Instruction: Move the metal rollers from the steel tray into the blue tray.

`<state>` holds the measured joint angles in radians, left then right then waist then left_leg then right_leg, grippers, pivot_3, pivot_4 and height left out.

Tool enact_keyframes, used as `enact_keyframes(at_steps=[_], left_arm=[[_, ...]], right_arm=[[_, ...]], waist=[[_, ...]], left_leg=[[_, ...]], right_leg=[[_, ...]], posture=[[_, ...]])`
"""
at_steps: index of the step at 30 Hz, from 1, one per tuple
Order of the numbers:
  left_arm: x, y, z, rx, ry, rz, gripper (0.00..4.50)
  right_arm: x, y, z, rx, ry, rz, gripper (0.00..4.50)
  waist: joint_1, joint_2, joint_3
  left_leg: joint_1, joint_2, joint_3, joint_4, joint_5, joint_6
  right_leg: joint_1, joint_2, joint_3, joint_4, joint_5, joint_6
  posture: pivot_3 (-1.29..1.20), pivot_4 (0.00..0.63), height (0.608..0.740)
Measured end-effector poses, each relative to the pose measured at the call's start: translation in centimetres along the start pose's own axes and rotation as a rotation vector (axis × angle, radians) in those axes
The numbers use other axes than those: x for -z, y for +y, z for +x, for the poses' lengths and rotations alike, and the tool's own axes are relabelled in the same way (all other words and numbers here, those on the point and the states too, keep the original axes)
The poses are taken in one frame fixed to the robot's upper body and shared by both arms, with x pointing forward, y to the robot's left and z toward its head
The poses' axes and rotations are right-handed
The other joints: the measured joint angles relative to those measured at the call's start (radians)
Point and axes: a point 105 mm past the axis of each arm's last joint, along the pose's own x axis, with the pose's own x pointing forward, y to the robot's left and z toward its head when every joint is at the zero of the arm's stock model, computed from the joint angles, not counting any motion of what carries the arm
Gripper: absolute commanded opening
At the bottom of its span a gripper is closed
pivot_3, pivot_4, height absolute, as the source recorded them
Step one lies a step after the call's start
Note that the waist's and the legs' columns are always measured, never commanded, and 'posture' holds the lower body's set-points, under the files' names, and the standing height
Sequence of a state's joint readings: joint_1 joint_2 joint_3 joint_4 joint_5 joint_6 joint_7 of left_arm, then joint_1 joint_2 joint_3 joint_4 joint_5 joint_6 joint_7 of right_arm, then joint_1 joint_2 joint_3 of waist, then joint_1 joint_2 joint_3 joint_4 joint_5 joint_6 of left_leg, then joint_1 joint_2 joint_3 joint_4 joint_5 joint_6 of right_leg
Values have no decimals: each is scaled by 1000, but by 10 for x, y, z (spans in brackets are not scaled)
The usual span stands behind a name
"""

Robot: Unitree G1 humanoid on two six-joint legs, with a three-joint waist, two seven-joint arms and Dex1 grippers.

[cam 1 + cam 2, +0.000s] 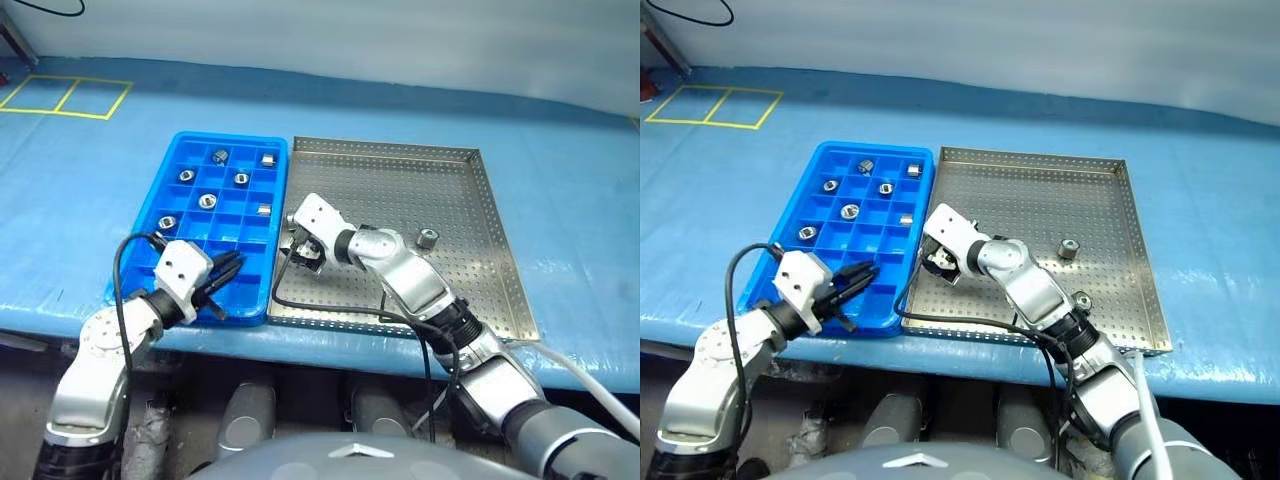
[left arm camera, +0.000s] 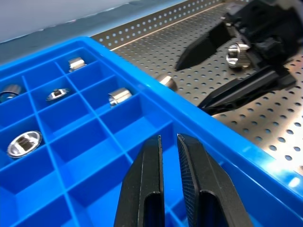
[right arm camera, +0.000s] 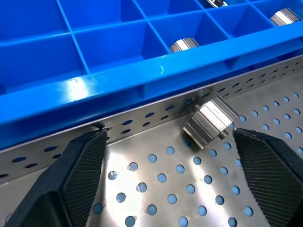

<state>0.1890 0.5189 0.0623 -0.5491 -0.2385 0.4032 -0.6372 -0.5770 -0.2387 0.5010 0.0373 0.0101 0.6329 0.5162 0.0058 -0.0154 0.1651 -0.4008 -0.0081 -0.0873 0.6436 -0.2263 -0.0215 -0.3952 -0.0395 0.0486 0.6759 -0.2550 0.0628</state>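
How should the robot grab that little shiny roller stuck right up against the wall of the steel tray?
Probably by its round sides. The roller lies tipped against the steel tray wall next to the blue tray, so its side away from the wall is free. The open right pincer already faces it from there; its fingers should pass either side and squeeze the curved barrel, not the flat ends.

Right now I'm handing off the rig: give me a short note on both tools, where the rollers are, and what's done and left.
Left tool: shut, empty, over the near end of the blue tray.
Right tool: open, low in the steel tray at its wall beside the blue tray, straddling a roller but not gripping it.
Done: seven rollers sit in blue tray compartments, e.g. one.
Left: the straddled roller and another further right on the steel tray; a third may lie behind the right arm.
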Motion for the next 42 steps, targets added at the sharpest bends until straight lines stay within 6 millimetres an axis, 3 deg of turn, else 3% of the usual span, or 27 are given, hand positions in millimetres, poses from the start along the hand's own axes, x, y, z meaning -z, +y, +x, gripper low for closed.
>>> enact_keyframes(at_steps=[7, 16, 20, 29, 42], left_arm=[[-2, -15, 4, 71, -17, -3, 575], [-10, -20, 13, 107, -42, 18, 575], [-12, -20, 14, 110, -48, 22, 575], [-12, -19, 15, 102, -50, 21, 575], [-11, -18, 15, 86, -51, 15, 575]], right_arm=[[4, -11, 5, -1, 29, -85, 4491], [-1, -54, 14, 185, 62, -114, 4491], [-5, -58, 18, 182, 62, -132, 4491], [7, -58, 24, 121, 117, -167, 4491], [-2, -53, 38, 84, 87, -224, 4491]], waist=[[7, 1, 0], [6, 1, 1], [5, 1, 1], [3, 1, 1], [-17, 1, 1]], left_leg=[[0, 0, 0, -1, 0, 0], [0, 0, 1, -4, 0, 0], [0, 0, 1, -7, 1, -1], [1, 0, 0, -14, 1, -2], [5, 1, 0, -15, 3, -4]], right_leg=[[-1, 0, 0, 0, 0, 0], [-2, 0, 0, 0, 0, -1], [-3, 0, 0, 0, -1, -1], [-4, 0, 0, -1, -2, -3], [-3, 1, 0, 0, -2, -4]], posture=[[160, 150, 740], [146, 150, 740], [146, 150, 740], [149, 150, 740], [163, 150, 740]])
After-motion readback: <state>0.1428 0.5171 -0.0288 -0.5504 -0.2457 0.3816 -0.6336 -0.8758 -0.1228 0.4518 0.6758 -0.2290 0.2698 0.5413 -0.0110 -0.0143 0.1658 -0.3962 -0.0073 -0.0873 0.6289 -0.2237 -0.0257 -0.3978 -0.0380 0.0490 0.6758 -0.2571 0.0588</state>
